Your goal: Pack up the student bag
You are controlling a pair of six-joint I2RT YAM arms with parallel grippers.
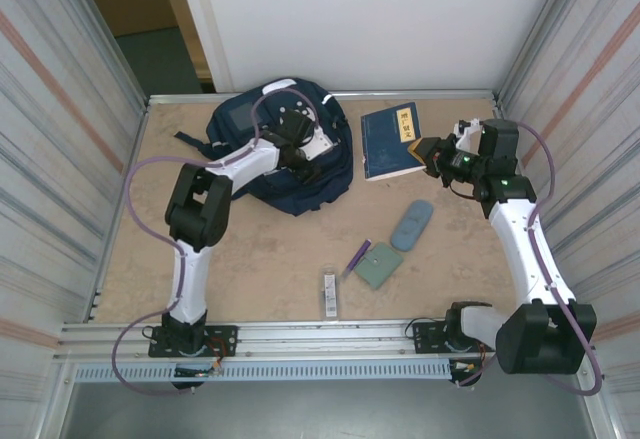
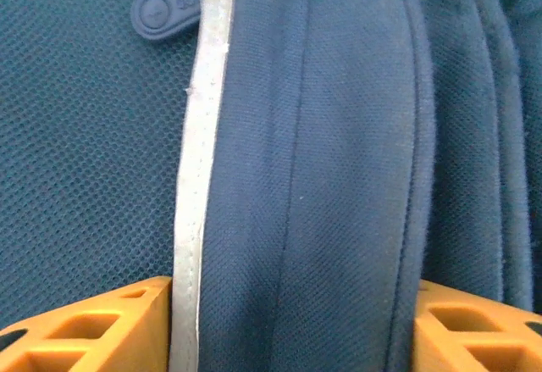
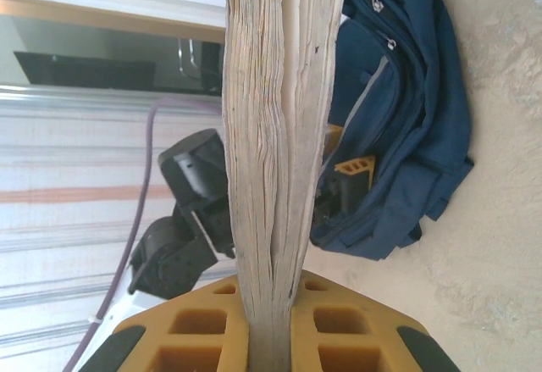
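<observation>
The student bag [image 1: 325, 184], navy with white patches, lies at the back left of the table. My left gripper [image 1: 300, 149] is down on its top. In the left wrist view a fold of the bag's fabric [image 2: 339, 135] with a pale stripe fills the whole gap between the orange fingers [image 2: 93, 321], and the left gripper [image 2: 294, 321] is closing on it. A dark-blue book [image 1: 390, 139] is lifted at its right edge by my right gripper [image 1: 428, 154]. The book's page edges [image 3: 279, 135] are pinched in the right gripper [image 3: 271, 330], with the bag [image 3: 415, 109] beyond.
A pale blue case [image 1: 412, 224], a grey-green pouch [image 1: 380, 264], a purple pen [image 1: 357, 257] and a small white stick [image 1: 330, 292] lie on the table's middle and front. Corrugated walls close in left and right. A zip pull [image 2: 165, 12] lies on the mesh.
</observation>
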